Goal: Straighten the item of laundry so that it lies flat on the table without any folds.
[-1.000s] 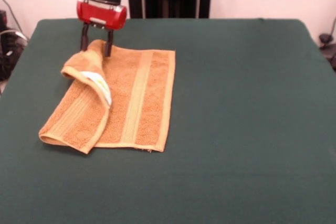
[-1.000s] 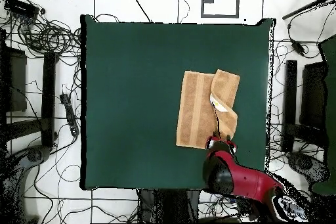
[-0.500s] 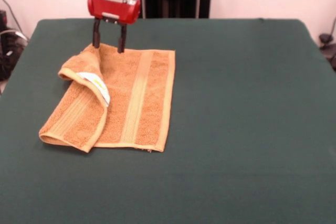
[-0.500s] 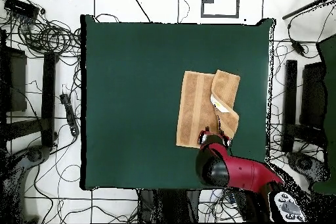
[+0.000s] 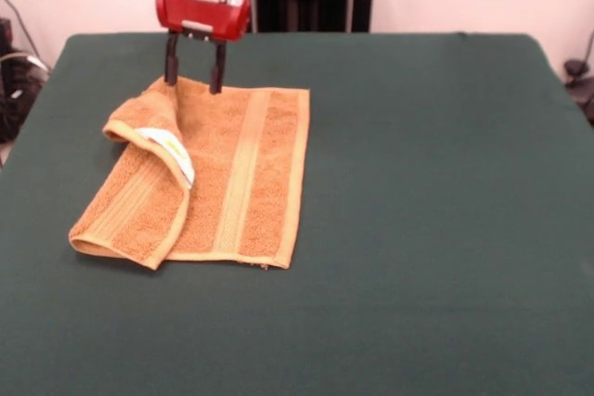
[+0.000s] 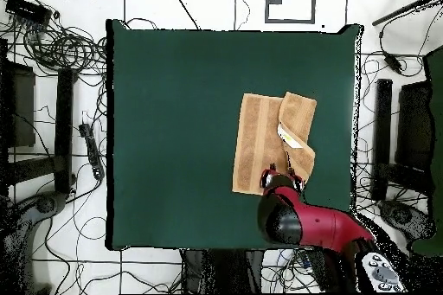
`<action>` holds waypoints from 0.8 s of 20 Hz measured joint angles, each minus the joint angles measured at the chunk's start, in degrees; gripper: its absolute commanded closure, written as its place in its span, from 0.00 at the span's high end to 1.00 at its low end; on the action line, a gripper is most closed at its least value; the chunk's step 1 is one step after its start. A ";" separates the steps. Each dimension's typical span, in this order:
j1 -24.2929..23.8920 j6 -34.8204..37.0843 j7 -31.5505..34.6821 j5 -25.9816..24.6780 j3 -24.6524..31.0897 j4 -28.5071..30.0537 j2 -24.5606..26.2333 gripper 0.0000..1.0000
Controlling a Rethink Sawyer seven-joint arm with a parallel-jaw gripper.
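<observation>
The orange-tan towel (image 5: 223, 173) lies on the dark green table (image 5: 427, 192), left of centre in the front view. Its left part is folded over onto the rest, and the small white label (image 5: 174, 154) shows on the fold. A paler woven band runs down the flat part. My red and black gripper (image 5: 194, 79) hangs just above the towel's far edge, open, with nothing between its fingers. From overhead, the towel (image 6: 260, 140) sits right of centre, and the gripper (image 6: 279, 176) covers its edge nearest the robot.
Cables, stands and dark equipment (image 6: 52, 118) surround the table on the floor. The table's far edge (image 5: 297, 34) runs just behind the gripper.
The gripper rose off the towel's far corner and shifted right along the far edge. The folded flap has settled a little lower. Over the last half second nothing moved.
</observation>
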 measured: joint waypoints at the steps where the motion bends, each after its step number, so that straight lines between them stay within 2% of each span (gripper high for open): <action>1: -0.50 0.16 0.00 -0.26 0.43 -0.04 -0.13 1.00; 8: -5.56 4.88 0.00 -2.64 5.48 -0.35 -1.73 1.00; 11: -8.52 9.95 0.00 -3.85 9.01 -0.73 -2.68 1.00; 16: -10.69 14.61 0.00 -6.01 12.60 -2.35 -2.73 1.00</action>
